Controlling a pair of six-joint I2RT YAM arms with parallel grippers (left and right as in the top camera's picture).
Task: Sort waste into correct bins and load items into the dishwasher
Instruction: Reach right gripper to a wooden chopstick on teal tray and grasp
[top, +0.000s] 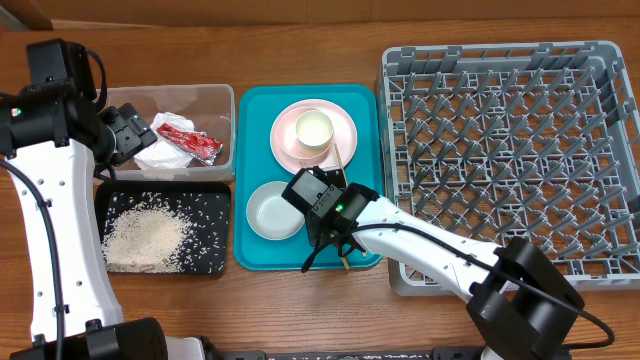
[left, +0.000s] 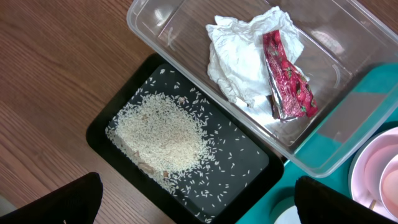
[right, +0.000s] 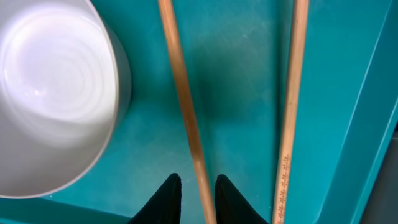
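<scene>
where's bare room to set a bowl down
Free: the grey dish rack, no dishes among its pegs; the bare strip of table between the teal tray and the near edge. Crowded: the teal tray, with pink plate, white bowl, chopsticks and the right gripper low over them.

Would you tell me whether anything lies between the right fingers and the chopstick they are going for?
Nothing visible does: the fingers straddle the chopstick nearer the bowl, which lies bare on the tray.
</scene>
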